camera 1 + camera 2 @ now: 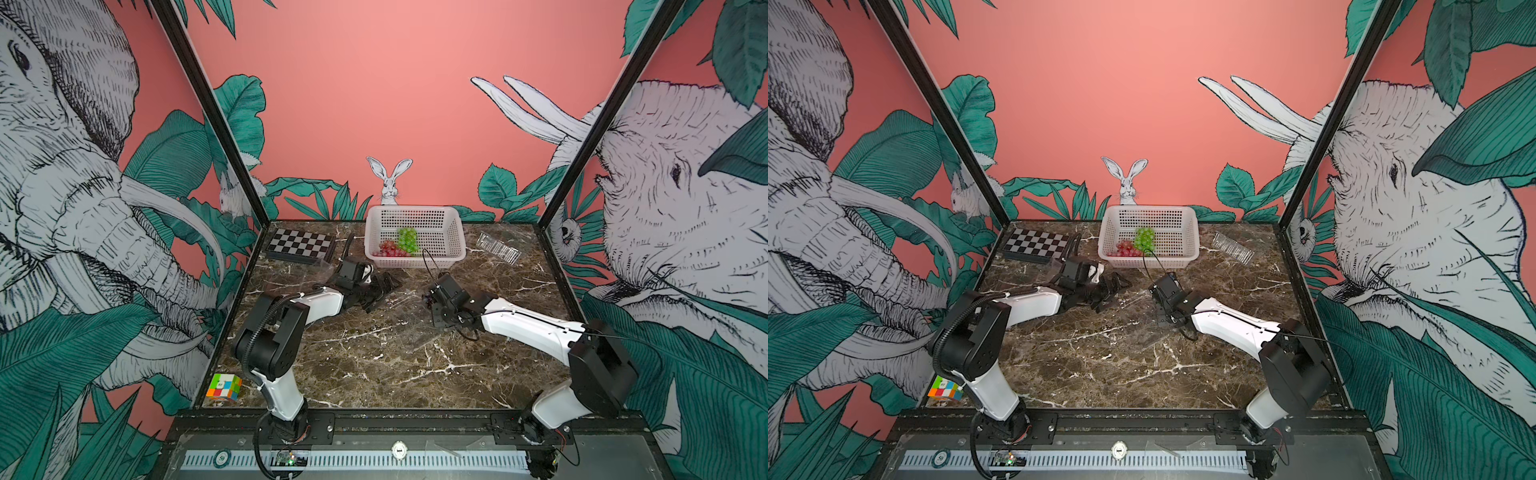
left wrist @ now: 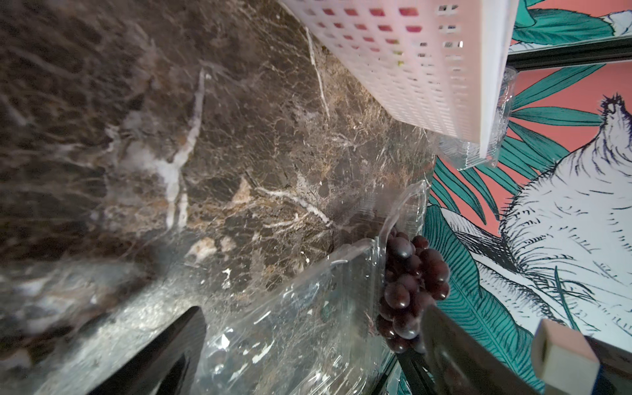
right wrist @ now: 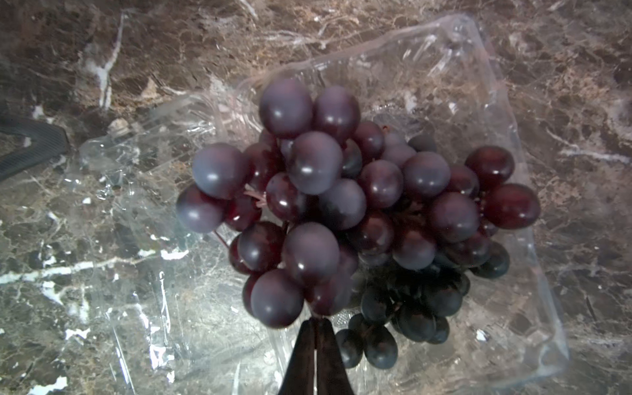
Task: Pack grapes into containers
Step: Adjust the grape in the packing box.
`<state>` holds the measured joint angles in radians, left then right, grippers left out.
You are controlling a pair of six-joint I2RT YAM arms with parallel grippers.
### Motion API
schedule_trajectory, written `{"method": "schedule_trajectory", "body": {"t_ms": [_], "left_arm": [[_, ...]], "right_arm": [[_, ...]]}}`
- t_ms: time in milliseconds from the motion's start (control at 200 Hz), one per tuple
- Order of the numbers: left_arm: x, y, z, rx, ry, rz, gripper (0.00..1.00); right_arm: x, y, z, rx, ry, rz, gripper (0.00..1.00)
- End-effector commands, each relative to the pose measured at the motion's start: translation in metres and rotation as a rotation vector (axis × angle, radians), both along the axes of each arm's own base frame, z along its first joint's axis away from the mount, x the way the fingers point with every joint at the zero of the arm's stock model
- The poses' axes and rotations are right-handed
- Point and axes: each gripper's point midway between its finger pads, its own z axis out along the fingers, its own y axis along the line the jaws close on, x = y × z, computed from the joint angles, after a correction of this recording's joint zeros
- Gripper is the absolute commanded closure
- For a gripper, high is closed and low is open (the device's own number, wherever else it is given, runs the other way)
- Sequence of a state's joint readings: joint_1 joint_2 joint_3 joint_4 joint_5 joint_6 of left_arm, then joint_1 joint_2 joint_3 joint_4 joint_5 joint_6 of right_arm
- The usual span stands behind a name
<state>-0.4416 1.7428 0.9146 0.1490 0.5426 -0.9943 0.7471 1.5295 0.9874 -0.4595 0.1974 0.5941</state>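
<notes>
My right gripper (image 3: 316, 337) is shut on the stem of a dark purple bunch of grapes (image 3: 342, 205), which hangs over an open clear container (image 3: 496, 102) on the marble table. In a top view this gripper (image 1: 428, 300) points down at mid-table, with the container (image 1: 405, 305) beneath it. My left gripper (image 2: 307, 359) stands open, its fingers (image 2: 171, 352) either side of the container's near half (image 2: 290, 325), with the purple grapes (image 2: 410, 290) just beyond. Green grapes (image 1: 407, 239) and red grapes (image 1: 388, 248) lie in the white basket (image 1: 415, 214).
Another clear container (image 1: 498, 248) lies at the back right, and one more clear container (image 1: 318, 269) sits by the left arm. A folded chessboard (image 1: 300, 244) is at the back left. A colour cube (image 1: 224, 386) rests at the front left corner.
</notes>
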Motion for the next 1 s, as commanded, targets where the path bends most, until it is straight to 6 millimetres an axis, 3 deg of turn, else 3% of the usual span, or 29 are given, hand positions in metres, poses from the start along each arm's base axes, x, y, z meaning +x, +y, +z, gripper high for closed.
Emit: {"method": "schedule_trajectory", "body": {"t_ms": [0, 225, 525, 610, 690, 790, 995], "left_arm": [[0.001, 0.002, -0.005, 0.007, 0.002, -0.004, 0.00], [0.003, 0.001, 0.003, 0.004, -0.012, -0.009, 0.01], [0.004, 0.014, 0.066, 0.064, -0.143, 0.013, 0.01], [0.001, 0.003, 0.076, 0.022, -0.153, 0.002, 0.01], [-0.006, -0.021, 0.073, -0.024, -0.127, -0.046, 0.01], [-0.012, -0.044, 0.055, -0.035, -0.088, -0.083, 0.01], [-0.012, -0.049, 0.025, -0.013, -0.053, -0.081, 0.00]], "right_arm": [[0.001, -0.003, 0.013, 0.038, -0.026, 0.007, 1.00], [0.005, 0.002, 0.022, 0.093, -0.029, 0.016, 1.00], [0.010, 0.008, 0.027, 0.170, -0.019, 0.021, 1.00], [0.010, 0.008, 0.029, 0.185, -0.018, 0.020, 1.00], [0.012, 0.007, 0.029, 0.199, -0.015, 0.019, 1.00], [0.014, 0.005, 0.028, 0.210, -0.011, 0.011, 1.00], [0.012, -0.003, 0.028, 0.217, -0.009, 0.003, 1.00]]}}
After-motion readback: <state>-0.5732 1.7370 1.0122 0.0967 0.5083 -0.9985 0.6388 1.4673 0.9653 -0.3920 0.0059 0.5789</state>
